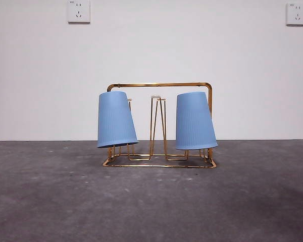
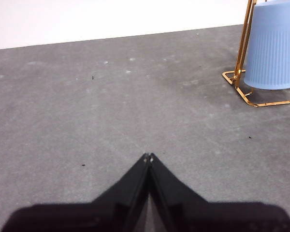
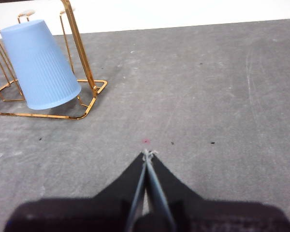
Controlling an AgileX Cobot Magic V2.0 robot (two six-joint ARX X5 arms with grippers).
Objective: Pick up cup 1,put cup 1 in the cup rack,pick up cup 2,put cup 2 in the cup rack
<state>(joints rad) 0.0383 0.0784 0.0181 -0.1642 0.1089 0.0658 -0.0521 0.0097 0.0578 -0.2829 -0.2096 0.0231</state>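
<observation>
Cup rack (image 1: 159, 126) of gold wire stands mid-table in the front view, handle frame arched over thin hairpin pegs, rectangular base flat on the grey table (image 1: 50, 201). Carries two blue ribbed cups, both mouth-down and tilted on pegs: left cup (image 1: 115, 120) at one end, right cup (image 1: 194, 122) at the other, centre peg between them bare. Shows no arm at all from the front; shows two wall sockets (image 1: 79, 11) high on the white wall instead.

Seen from the left wrist: left gripper (image 2: 148, 156) pressed closed tip to tip, gripping nothing, low over bare table, well apart from the rack corner and the one cup at the frame edge.

Seen from the right wrist: right gripper (image 3: 147, 153) likewise closed and empty, near a small red speck (image 3: 145, 141), rack and cup well apart, off to one side.
</observation>
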